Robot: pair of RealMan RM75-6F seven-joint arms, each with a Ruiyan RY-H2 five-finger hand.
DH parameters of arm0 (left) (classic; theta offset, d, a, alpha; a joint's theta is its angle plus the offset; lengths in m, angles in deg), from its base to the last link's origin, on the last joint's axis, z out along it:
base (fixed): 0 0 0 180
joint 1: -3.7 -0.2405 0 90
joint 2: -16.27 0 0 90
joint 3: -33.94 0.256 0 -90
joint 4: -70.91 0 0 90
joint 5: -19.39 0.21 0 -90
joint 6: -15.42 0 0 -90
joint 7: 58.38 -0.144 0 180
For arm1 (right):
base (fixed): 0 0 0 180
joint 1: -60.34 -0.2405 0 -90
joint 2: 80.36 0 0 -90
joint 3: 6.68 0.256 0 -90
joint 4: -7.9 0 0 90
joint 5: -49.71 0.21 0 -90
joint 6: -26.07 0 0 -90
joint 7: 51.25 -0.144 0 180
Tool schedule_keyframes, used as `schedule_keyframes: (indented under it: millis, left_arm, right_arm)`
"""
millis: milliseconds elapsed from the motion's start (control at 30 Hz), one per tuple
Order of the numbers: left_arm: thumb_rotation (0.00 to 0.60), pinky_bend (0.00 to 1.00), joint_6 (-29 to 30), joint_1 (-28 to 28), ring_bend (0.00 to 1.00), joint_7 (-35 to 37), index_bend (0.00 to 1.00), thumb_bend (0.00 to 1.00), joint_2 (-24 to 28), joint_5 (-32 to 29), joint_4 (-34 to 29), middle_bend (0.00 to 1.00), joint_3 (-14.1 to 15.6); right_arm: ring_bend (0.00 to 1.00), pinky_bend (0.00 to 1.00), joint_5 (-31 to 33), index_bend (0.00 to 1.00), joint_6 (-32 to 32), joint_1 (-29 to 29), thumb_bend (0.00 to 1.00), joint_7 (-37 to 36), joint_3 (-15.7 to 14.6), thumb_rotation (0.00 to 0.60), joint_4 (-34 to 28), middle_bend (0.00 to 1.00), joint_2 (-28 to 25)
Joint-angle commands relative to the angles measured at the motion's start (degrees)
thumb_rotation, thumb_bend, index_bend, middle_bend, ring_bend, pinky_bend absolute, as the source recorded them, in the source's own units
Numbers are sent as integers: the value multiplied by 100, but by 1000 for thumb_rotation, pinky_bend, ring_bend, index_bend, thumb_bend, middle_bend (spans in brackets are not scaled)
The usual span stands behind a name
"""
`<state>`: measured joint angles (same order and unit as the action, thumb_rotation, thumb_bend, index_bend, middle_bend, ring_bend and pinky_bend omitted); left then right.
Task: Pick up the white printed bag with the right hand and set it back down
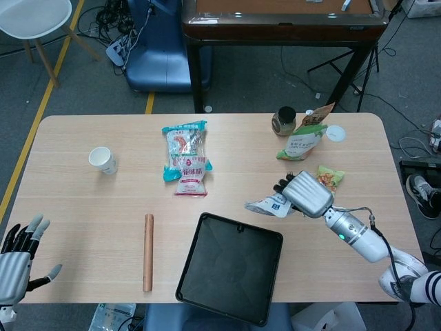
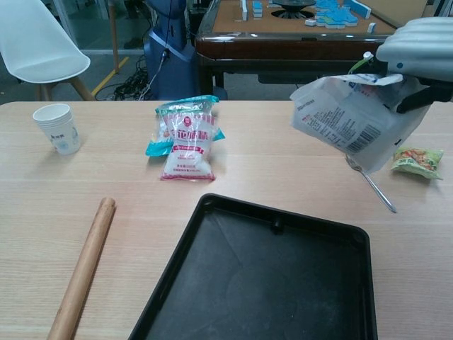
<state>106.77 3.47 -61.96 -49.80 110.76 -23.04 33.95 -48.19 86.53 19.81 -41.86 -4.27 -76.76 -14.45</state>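
My right hand (image 1: 305, 193) grips the white printed bag (image 2: 350, 122) by its top and holds it well above the table, tilted, with its barcode side facing the chest camera. From the head view the bag (image 1: 270, 205) pokes out to the left under the hand, just beyond the right part of the black tray's far edge. The right hand (image 2: 420, 40) fills the upper right corner of the chest view. My left hand (image 1: 19, 254) hangs at the table's near left corner, fingers spread and holding nothing.
A black tray (image 1: 230, 268) lies at the near middle, a wooden rolling pin (image 1: 148, 251) to its left. Two snack bags (image 1: 186, 159), a paper cup (image 1: 103, 160), a corn starch pouch (image 1: 301, 140), a jar (image 1: 283, 121), a fork (image 2: 371, 183) and a small green packet (image 2: 417, 161) lie around.
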Motion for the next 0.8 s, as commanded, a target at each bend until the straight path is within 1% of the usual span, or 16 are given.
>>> schedule_keyframes:
  millis: [33, 167, 367, 600, 800]
  left_arm:
    - [600, 11, 9, -3, 106, -11, 75, 185, 5, 10, -13, 48, 4]
    - [600, 11, 24, -12, 105, -35, 75, 184, 6, 24, -31, 48, 13]
    - [600, 11, 51, -29, 106, -28, 75, 184, -11, 25, -18, 48, 16]
    - [600, 11, 72, -69, 105, 12, 75, 184, -22, -17, 29, 48, 27]
    - [600, 11, 101, -91, 105, 41, 75, 184, -15, -25, 51, 48, 24]
  right_arm:
    - [699, 837, -159, 798, -519, -268, 1000, 842, 0, 600, -642, 748, -600]
    - [701, 837, -210, 808, -1032, -493, 1000, 1357, -21, 600, -985, 752, -889]
    - [707, 837, -504, 830, -1668, -872, 1000, 1860, -82, 600, -1234, 763, -1013]
    - [707, 837, -647, 830, -2461, -1291, 1000, 2370, -101, 600, -1384, 762, -959]
    - [707, 838, -640, 831, -3139, -1536, 1000, 2805, -169, 600, -1398, 763, -778]
